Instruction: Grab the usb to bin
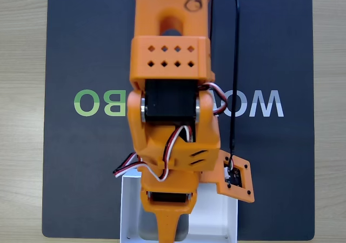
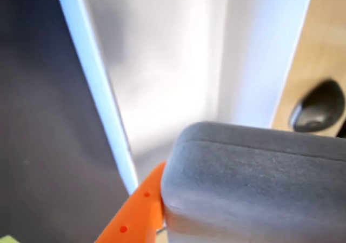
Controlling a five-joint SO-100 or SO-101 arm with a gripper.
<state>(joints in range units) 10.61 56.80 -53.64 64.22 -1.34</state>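
Wrist view, nearest first: the grey block (image 2: 254, 183) sits close to the lens, lower right, matte, rounded corner and a seam line along its top edge visible. One orange finger (image 2: 138, 210) shows at its left side, with small holes showing in the plastic. The other finger is hidden behind the block, but the fingers are open, not clamped on the block.

Behind the block: the white box (image 2: 97, 86), its thin left wall running diagonally down the frame, with white floor and far wall beyond it. The block sits over the box's interior in this view; whether it touches the floor cannot be told. Left of the wall is the dark mat (image 2: 38, 119). On the right, past the box's far wall, is the wooden table (image 2: 319, 48), with a dark rounded object (image 2: 319, 108) on it, blurred, unidentifiable.

Fixed view, looking down: the orange arm (image 1: 170, 65) runs down the middle of the frame, with a black motor (image 1: 170, 102) at the joint and red, white and black wires (image 1: 162, 162) looping off it. A black cable (image 1: 235, 65) drops to a small camera bracket (image 1: 235, 175) on the right. The finger end (image 1: 167, 227) reaches into the white box (image 1: 221, 221) at the bottom edge, with a bit of grey showing either side of it. White and green lettering (image 1: 259, 102) on the mat (image 1: 81, 173) is partly covered by the arm. Light wooden table (image 1: 21, 113) shows around the mat.
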